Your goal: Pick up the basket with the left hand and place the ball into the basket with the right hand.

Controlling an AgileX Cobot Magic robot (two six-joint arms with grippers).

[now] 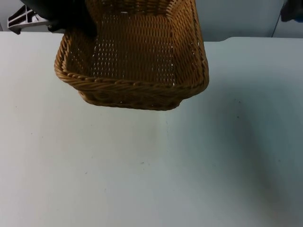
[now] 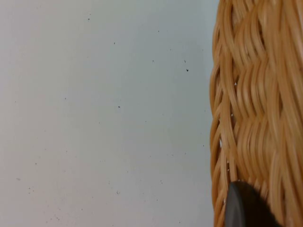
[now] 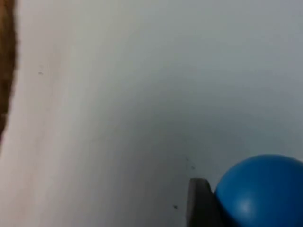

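My left tool (image 1: 75, 26) is clamped on the wicker basket (image 1: 135, 61) rim, basket lifted clear above the white tabletop (image 1: 151, 170). My right tool (image 3: 222, 208) grips the blue ball (image 3: 260, 189), held off beside the basket.

black left arm (image 1: 71, 19), black fingertip (image 3: 201, 203)

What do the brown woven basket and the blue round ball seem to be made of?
The brown woven basket: wicker or rattan-like strands, slightly glossy, with braiding plain along its rim. The blue round ball: probably rubber or plastic, smooth with a soft sheen; its look leaves that open.
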